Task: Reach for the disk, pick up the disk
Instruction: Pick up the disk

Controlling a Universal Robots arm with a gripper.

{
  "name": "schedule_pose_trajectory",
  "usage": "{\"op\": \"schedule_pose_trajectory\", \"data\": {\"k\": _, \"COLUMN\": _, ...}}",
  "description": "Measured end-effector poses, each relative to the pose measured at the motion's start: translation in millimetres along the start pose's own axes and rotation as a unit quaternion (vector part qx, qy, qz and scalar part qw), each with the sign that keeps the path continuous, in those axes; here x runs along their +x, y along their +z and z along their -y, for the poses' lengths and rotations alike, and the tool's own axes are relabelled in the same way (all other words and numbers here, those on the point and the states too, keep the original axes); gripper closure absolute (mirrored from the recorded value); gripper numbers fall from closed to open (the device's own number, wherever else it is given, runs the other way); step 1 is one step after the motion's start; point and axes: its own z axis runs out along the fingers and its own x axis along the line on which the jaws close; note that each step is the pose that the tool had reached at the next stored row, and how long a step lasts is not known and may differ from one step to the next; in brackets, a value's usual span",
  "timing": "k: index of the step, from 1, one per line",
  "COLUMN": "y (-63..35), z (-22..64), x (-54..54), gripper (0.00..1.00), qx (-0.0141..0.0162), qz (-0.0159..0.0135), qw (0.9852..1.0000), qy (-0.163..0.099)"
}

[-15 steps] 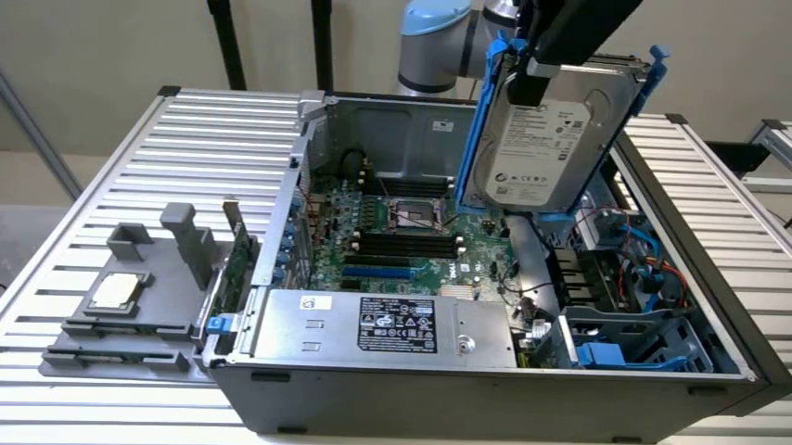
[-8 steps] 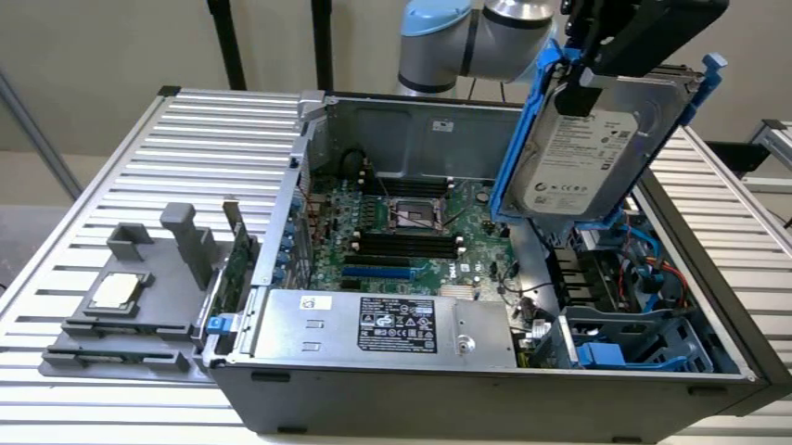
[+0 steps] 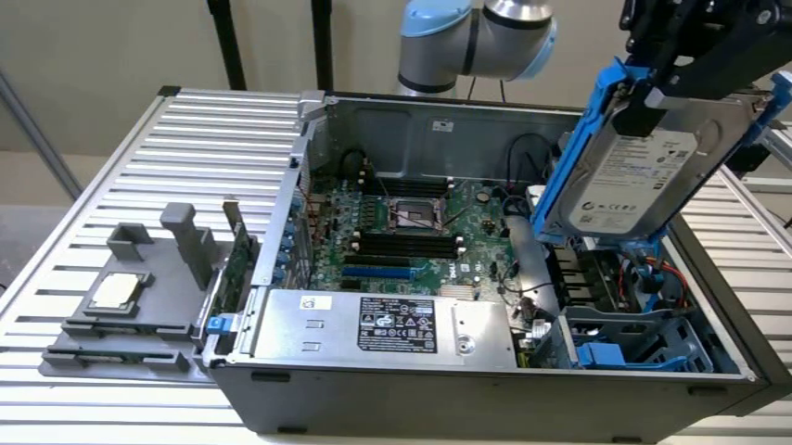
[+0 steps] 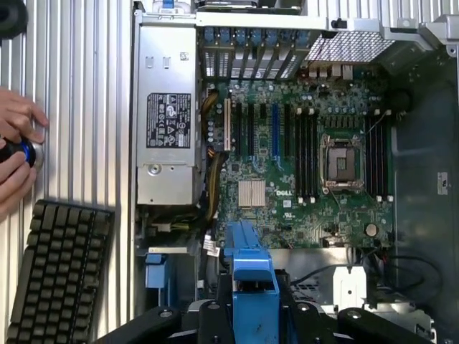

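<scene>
While my gripper (image 3: 674,79) is clamped on the disk (image 3: 637,171) (lifted, tilted), a slip would drop it into the drive-bay end of the case.

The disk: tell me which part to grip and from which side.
Grip the disk by the blue carrier at its raised upper end, coming from above, as the gripper does now. It hangs tilted, clear above the computer case; the carrier's rails give firm edges, which probably spares the labelled face.
</scene>
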Motion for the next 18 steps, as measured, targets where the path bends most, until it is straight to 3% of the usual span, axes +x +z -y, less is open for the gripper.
{"op": "schedule_pose_trajectory", "data": {"k": 8, "y": -2.3, "z": 26.1, "x": 19.6, "gripper": 0.67, "qx": 0.0000, "qz": 0.0000, "qw": 1.0000, "qy": 0.000}}
{"op": "schedule_pose_trajectory", "data": {"k": 18, "y": -3.7, "z": 36.5, "x": 41.7, "gripper": 0.67, "qx": -0.0001, "qz": -0.0001, "qw": 1.0000, "qy": -0.002}}
